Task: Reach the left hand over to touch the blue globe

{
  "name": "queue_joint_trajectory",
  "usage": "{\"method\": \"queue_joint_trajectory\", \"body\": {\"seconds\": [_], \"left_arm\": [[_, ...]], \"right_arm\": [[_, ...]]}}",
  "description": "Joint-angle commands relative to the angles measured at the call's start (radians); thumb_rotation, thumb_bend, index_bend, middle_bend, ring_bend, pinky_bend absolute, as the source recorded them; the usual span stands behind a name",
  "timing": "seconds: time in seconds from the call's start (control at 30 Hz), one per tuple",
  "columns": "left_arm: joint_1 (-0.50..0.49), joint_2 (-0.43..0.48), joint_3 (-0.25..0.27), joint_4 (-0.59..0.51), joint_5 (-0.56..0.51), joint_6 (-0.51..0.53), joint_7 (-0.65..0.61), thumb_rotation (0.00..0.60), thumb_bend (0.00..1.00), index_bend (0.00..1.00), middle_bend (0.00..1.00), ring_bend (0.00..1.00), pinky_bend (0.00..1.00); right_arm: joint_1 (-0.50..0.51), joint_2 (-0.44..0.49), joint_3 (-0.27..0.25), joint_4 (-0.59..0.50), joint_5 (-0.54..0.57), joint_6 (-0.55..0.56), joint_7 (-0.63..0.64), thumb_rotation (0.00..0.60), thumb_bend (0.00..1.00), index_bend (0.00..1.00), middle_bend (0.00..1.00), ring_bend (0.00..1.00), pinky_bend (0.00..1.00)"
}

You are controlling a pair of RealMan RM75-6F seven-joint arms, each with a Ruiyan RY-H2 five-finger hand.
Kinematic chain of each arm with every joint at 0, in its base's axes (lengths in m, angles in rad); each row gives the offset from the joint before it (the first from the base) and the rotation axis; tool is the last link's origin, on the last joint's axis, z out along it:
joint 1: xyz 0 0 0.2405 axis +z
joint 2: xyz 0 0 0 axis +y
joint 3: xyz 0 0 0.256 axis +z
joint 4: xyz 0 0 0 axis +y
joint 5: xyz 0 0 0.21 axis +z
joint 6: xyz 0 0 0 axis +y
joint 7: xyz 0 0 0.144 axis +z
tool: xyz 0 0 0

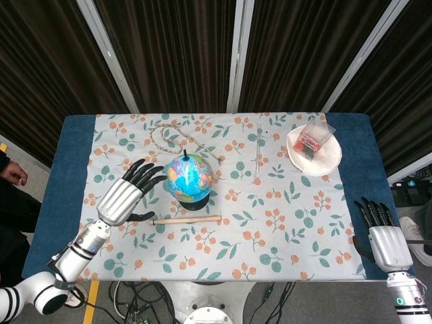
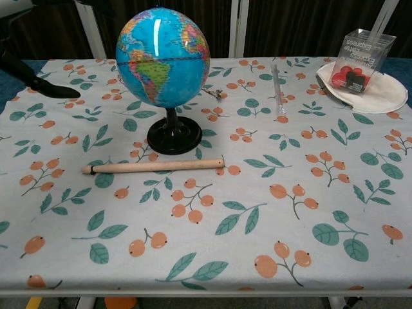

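Note:
The blue globe [image 1: 190, 175] stands upright on its black base near the middle of the floral tablecloth; the chest view shows the globe [image 2: 163, 58] with green and yellow land facing the camera. My left hand [image 1: 124, 196] hovers left of the globe with its fingers spread, holding nothing, and a clear gap separates it from the globe. The thumb and part of the fingers of the left hand [image 2: 38, 82] show at the upper left of the chest view. My right hand [image 1: 379, 233] hovers open at the table's front right corner.
A wooden stick [image 1: 186, 219] lies just in front of the globe's base. A coiled rope [image 1: 167, 138] sits behind the globe, and a clear rod [image 1: 258, 152] lies to its right. A white plate [image 1: 329, 160] with a clear box of red pieces [image 1: 314, 139] stands at the back right.

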Motion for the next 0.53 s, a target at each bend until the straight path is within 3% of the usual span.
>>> {"method": "queue_joint_trajectory", "body": {"seconds": [0.03, 0.27, 0.53], "left_arm": [[0.013, 0.012, 0.004, 0.005, -0.005, 0.011, -0.007, 0.6, 0.13, 0.19, 0.1, 0.06, 0.04], [0.114, 0.048, 0.052, 0.043, -0.041, 0.084, 0.005, 0.6, 0.13, 0.19, 0.1, 0.06, 0.04], [0.307, 0.076, 0.105, 0.179, -0.109, 0.248, 0.003, 0.6, 0.13, 0.19, 0.1, 0.06, 0.04]], "right_arm": [[0.0, 0.001, 0.0, -0.002, 0.001, 0.001, -0.001, 0.6, 0.34, 0.0, 0.0, 0.0, 0.0], [-0.001, 0.006, 0.002, -0.009, 0.0, 0.005, 0.004, 0.6, 0.34, 0.0, 0.0, 0.0, 0.0], [0.004, 0.005, 0.006, -0.031, -0.008, 0.009, -0.015, 0.6, 0.34, 0.0, 0.0, 0.0, 0.0]]}}
